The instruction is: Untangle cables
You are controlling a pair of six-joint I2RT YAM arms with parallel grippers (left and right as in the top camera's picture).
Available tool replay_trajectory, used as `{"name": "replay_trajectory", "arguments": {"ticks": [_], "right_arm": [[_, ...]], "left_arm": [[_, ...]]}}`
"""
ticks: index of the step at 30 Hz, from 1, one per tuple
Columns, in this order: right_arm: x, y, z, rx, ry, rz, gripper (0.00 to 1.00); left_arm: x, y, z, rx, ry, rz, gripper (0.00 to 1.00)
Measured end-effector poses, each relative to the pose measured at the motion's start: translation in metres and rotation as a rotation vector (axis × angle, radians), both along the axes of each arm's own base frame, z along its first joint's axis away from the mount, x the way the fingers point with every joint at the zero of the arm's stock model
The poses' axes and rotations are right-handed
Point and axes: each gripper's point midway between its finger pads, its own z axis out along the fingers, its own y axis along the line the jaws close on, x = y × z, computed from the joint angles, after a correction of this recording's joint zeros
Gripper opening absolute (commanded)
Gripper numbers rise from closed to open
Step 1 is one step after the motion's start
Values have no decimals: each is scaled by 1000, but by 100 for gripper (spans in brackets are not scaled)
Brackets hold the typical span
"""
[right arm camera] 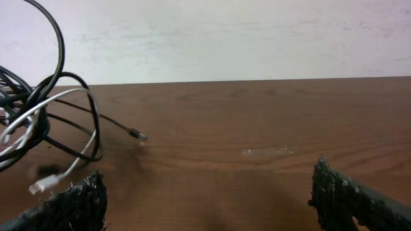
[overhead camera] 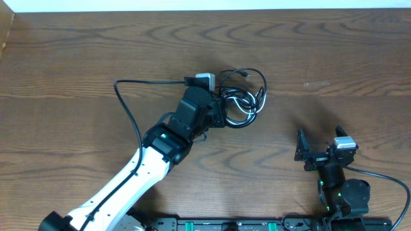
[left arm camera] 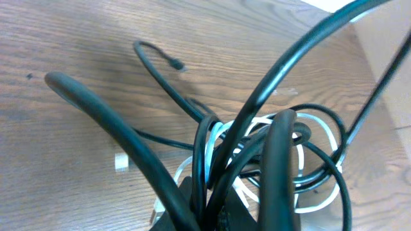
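The cables [overhead camera: 243, 96] hang in a knot of black and white loops above the table's middle. My left gripper [overhead camera: 222, 113] sits at the knot's left edge and is shut on the cables. In the left wrist view, black strands and the white cable [left arm camera: 314, 204] rise straight out of the closed left gripper [left arm camera: 218, 215]. One black plug end [left arm camera: 177, 64] hangs free above the wood. My right gripper [overhead camera: 319, 144] stands open and empty to the right of the knot. From the right wrist, the right gripper [right arm camera: 209, 199] faces bare wood, with the cables [right arm camera: 38, 122] at the far left.
My left wrist camera [overhead camera: 205, 80] sits at the knot's upper left. A long black cable [overhead camera: 122, 96] runs left from there and curves down beside my left arm. A small white plug [right arm camera: 42, 186] hangs from the knot.
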Motion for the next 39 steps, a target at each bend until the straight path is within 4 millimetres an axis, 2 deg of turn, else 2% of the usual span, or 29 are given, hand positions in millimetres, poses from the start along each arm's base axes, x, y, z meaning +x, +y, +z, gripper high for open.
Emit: {"name": "replay_trajectory", "arguments": {"ticks": [3, 22, 25, 28, 33, 34, 35, 38, 39], "right_arm": [[0, 0, 0, 0, 0, 0, 99], [0, 0, 3, 3, -13, -1, 99], [-1, 8, 2, 133, 10, 35, 99], [-7, 33, 5, 508, 91, 160, 99], [-19, 63, 7, 838, 238, 308, 99], [-23, 69, 7, 888, 274, 339, 94], [-25, 72, 7, 912, 295, 358, 83], [-28, 77, 7, 881, 300, 394, 81], [-28, 77, 7, 863, 294, 398, 84]], "left_arm": [[-2, -4, 5, -22, -7, -20, 8], [-14, -18, 7, -72, 28, -108, 8], [-16, -19, 7, -79, 33, -121, 8], [-16, -20, 7, -81, 34, -124, 8], [-17, -20, 7, -83, 35, -127, 8], [-17, -20, 7, -83, 35, -127, 8], [-17, -20, 7, -83, 35, -127, 8], [-17, -20, 7, -83, 35, -127, 7], [-17, -20, 7, -83, 35, -127, 8]]}}
